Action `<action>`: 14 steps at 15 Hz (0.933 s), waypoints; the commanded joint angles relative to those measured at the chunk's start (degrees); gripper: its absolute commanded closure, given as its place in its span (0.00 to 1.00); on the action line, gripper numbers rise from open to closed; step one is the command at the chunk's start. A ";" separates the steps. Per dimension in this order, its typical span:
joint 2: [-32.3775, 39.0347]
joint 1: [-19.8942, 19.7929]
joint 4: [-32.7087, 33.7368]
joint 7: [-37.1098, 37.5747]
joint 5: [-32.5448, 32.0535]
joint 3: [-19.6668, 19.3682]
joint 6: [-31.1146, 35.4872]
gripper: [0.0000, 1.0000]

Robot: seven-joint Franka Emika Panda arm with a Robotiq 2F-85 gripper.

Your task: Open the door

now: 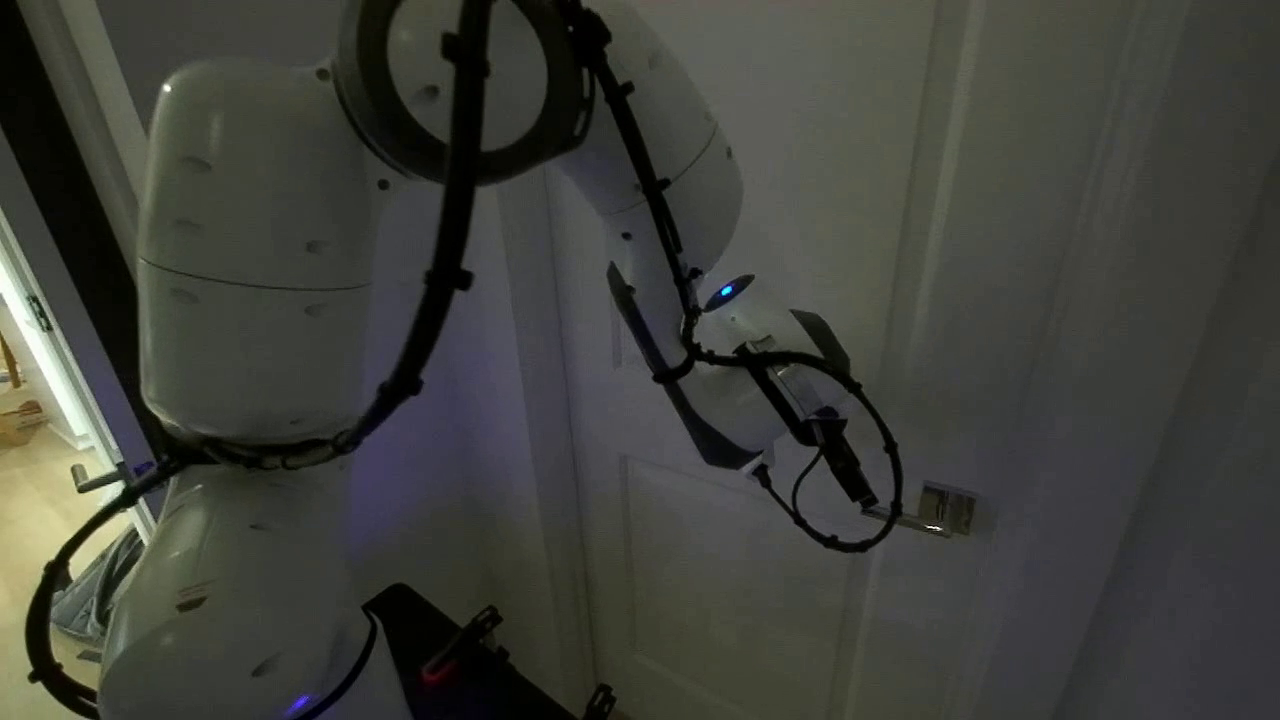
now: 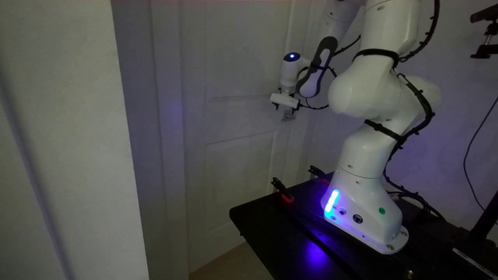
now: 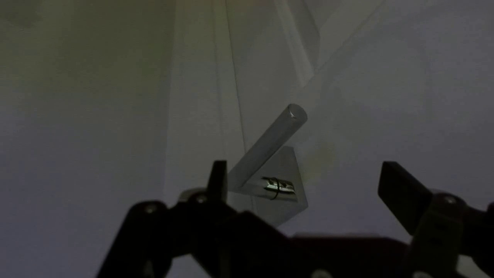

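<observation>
Arm point(image 1: 690, 180) in a downward bend by the door point(image 1: 820, 200), end effector point(image 3: 304, 170) wide apart and empty near the handle point(image 3: 268, 146).

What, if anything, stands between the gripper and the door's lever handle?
Nothing visible: the wrist view shows no object between the open gripper and the lever handle. In an exterior view, a cable overlaps the lever handle, seemingly just from that angle.

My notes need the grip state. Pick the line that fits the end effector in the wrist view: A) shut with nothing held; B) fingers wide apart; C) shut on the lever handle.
B: in the wrist view the end effector shows its dark fingers well apart, with the lever handle visible in the gap between them.
</observation>
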 commanded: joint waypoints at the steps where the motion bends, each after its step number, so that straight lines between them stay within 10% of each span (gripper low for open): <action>1: 5.38 0.98 5.55 5.69 -5.68 -1.68 0.85 0.00; 14: 17.84 2.44 15.61 24.25 -21.54 -2.49 -1.82 0.00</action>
